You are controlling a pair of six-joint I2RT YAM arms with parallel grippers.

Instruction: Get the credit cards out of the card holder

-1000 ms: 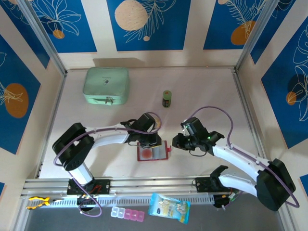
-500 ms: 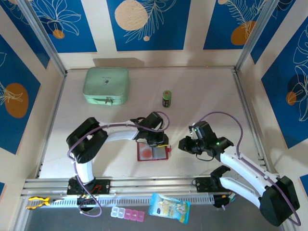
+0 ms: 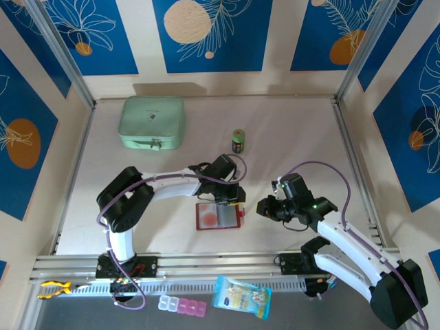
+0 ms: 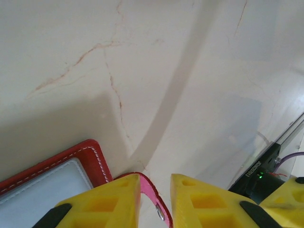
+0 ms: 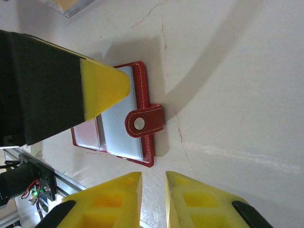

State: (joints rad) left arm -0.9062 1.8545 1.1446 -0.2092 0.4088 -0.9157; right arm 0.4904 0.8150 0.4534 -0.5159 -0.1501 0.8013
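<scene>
The dark-red card holder [image 3: 218, 216] lies open on the table, clear sleeves facing up. Credit cards show through the sleeves: one with a red disc [image 3: 208, 218], and pale ones [image 5: 121, 114] beside it. My left gripper [image 3: 232, 199] hovers at the holder's far right corner. Its jaws stand a little apart near the snap tab [image 4: 151, 197], which lies clear of both fingers and is not pinched. My right gripper [image 5: 153, 175] sits just right of the holder, off its edge, with a narrow slit between the fingers and nothing in it. The tab [image 5: 145, 121] folds over the holder's edge.
A mint-green zip case [image 3: 152, 122] sits at the back left and a small green can [image 3: 238, 141] at mid-back. A clear tray corner holding something tan-orange [image 5: 76, 5] lies beyond the holder. A blue packet [image 3: 240, 297] and pill box [image 3: 182, 306] lie below the front rail.
The left arm has reached further right, to the holder's far right corner. The right gripper has drawn back to the right, away from the tab. The holder has stayed in place.
</scene>
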